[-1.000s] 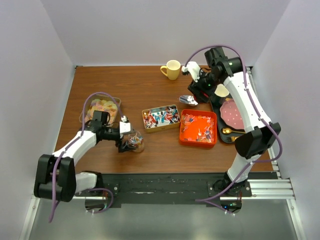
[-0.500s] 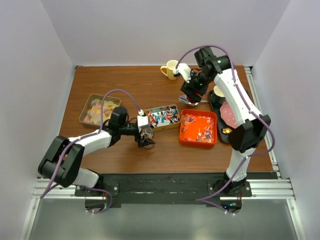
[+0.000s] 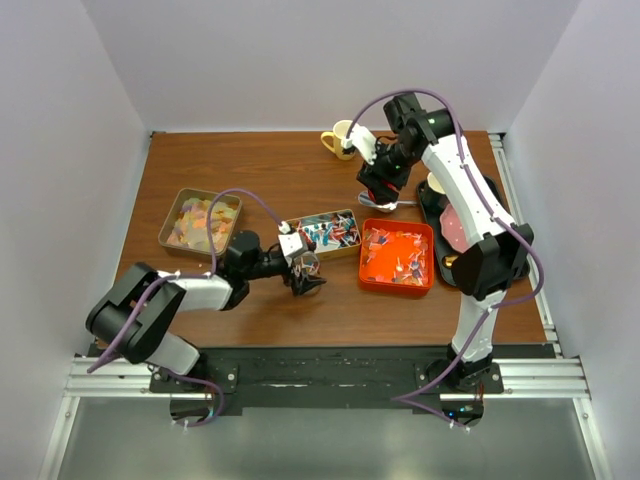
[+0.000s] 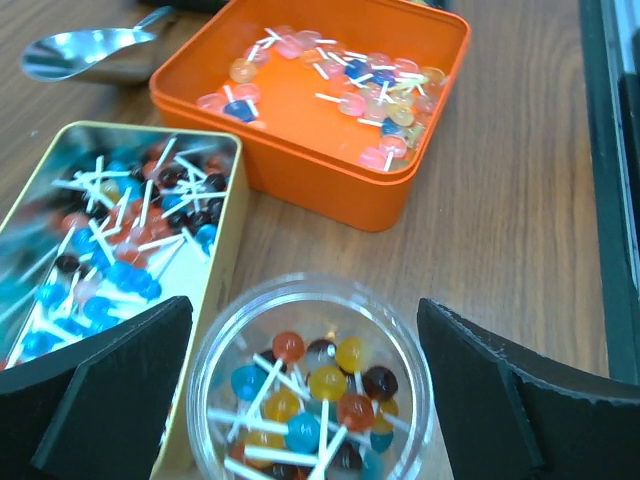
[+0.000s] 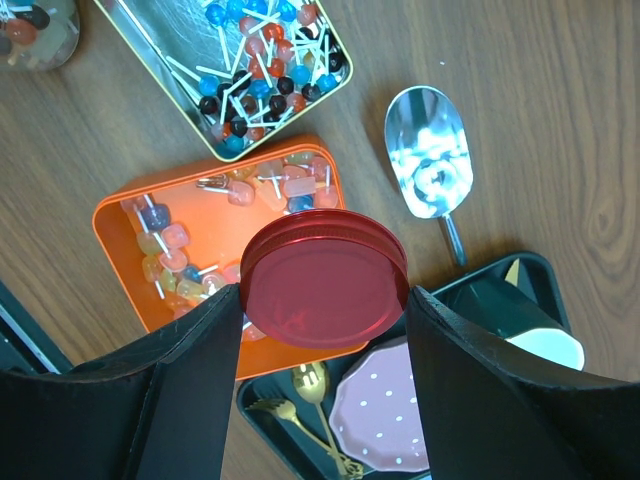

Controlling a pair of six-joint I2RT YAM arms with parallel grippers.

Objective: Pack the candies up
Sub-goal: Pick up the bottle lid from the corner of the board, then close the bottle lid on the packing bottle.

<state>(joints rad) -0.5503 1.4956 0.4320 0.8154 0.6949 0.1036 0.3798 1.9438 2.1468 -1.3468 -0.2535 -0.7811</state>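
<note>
Brown worktop [image 3: 300, 170]: the candies [image 4: 310, 395] in the little jar [image 4: 400, 330] have moved from the left side to the gold tin's [image 4: 225, 230] 7 o'clock. Their sticks point every way. Left hand [image 3: 308, 272] is wide open, one finger on each side of the jar. Right hand [image 3: 378, 185] pinches the red lid [image 5: 325, 280].

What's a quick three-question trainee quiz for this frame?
1. True or false: the right gripper grips a red lid.
2. What sits between the fingers of the left gripper? A) clear jar of candies B) yellow mug C) metal scoop
3. How many open tins hold candies?
Key: 1 true; 2 A; 3 three: pastel-filled tin, gold tin, orange tin.
</note>
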